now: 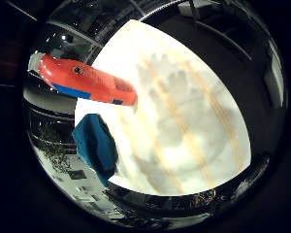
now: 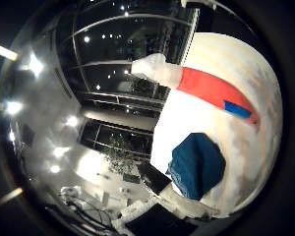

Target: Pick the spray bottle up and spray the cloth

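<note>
1. Orange-red, the spray bottle (image 1: 89,81) stood upright near the table (image 1: 194,126) edge, its white head at the top.
2. Just beside it, the blue cloth (image 2: 195,164) sat crumpled at the same edge.
3. No part of the robot hand showed (its opening could not be judged).
4. A sound grasp probably meant closing round the bottle's body, away from the cloth.

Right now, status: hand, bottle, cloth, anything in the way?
Hand: not in view, state unknown. Red spray bottle standing upright on white table, not picked up. Blue cloth crumpled beside it near table edge. Nothing between them.
</note>
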`<state>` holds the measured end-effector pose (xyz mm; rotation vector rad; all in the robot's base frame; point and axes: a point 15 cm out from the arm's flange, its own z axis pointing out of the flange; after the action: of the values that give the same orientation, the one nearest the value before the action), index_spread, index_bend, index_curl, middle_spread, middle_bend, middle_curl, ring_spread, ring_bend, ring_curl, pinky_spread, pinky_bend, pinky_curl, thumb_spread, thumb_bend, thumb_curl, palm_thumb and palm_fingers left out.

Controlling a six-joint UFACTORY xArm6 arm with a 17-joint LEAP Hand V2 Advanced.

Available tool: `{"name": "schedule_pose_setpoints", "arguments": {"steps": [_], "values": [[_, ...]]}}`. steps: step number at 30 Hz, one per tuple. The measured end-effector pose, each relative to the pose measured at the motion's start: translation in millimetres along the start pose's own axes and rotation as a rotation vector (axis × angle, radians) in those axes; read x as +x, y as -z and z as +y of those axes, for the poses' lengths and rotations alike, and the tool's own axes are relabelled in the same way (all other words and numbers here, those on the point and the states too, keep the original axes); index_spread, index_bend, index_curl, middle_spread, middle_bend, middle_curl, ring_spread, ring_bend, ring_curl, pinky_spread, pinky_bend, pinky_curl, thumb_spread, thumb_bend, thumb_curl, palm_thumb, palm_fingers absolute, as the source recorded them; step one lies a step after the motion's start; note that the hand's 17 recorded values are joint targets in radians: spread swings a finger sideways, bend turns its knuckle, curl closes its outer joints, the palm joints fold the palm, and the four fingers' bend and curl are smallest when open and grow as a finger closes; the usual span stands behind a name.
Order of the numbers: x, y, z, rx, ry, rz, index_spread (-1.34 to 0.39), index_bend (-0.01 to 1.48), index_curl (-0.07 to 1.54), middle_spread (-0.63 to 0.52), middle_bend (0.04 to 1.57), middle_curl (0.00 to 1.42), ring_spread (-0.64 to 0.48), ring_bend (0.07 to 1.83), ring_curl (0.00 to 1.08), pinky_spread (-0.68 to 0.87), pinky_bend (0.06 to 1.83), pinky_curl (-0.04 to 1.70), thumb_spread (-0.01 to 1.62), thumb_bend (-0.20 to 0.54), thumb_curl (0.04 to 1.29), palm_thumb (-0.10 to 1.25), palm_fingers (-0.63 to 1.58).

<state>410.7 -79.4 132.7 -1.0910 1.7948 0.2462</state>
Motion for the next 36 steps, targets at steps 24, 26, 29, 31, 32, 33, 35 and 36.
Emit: {"name": "schedule_pose_setpoints", "arguments": {"steps": [24, 26, 29, 31, 32, 33, 35, 36], "values": [[-26.9, -98.4, -38.2, -0.013, -0.012, -0.080, -0.17, 0.16, 0.24, 0.04, 0.45, 0.42, -0.02, 0.86, 0.37, 0.14, 0.62, 0.32, 0.92, -0.004, 0.35, 0.73, 0.81], [-31.6, -113.2, -41.1, -0.015, -0.014, -0.095, -0.23, 0.21, 0.26, -0.04, 0.57, 0.47, -0.13, 0.94, 0.40, -0.06, 0.73, 0.33, 0.91, 0.003, 0.37, 0.84, 1.09], [-32.5, -132.1, -33.7, -0.025, -0.033, -0.113, -0.30, 0.41, 0.38, -0.11, 0.75, 0.54, -0.17, 1.04, 0.46, -0.31, 0.85, 0.39, 0.89, -0.002, 0.41, 0.96, 1.36], [-36.4, -136.9, -35.6, -0.022, -0.036, -0.133, -0.30, 0.60, 0.48, -0.11, 0.88, 0.58, -0.17, 1.09, 0.47, -0.36, 0.93, 0.43, 0.88, -0.006, 0.44, 1.02, 1.39], [-39.8, -139.3, -35.6, -0.023, -0.035, -0.148, -0.29, 0.71, 0.53, -0.10, 0.94, 0.60, -0.17, 1.13, 0.49, -0.35, 0.99, 0.46, 0.87, -0.012, 0.45, 1.04, 1.40], [-45.2, -142.5, -33.9, -0.031, -0.033, -0.167, -0.28, 0.77, 0.56, -0.10, 0.97, 0.60, -0.17, 1.16, 0.49, -0.34, 1.03, 0.47, 0.87, -0.010, 0.46, 1.05, 1.40], [-55.9, -147.1, -32.2, -0.042, -0.028, -0.201, -0.25, 0.89, 0.61, -0.09, 1.05, 0.62, -0.16, 1.23, 0.52, -0.30, 1.12, 0.53, 0.88, -0.007, 0.49, 1.07, 1.38], [-59.9, -148.6, -30.8, -0.047, -0.026, -0.215, -0.24, 0.95, 0.64, -0.08, 1.11, 0.64, -0.16, 1.28, 0.53, -0.28, 1.18, 0.56, 0.88, -0.010, 0.52, 1.08, 1.35]]}}
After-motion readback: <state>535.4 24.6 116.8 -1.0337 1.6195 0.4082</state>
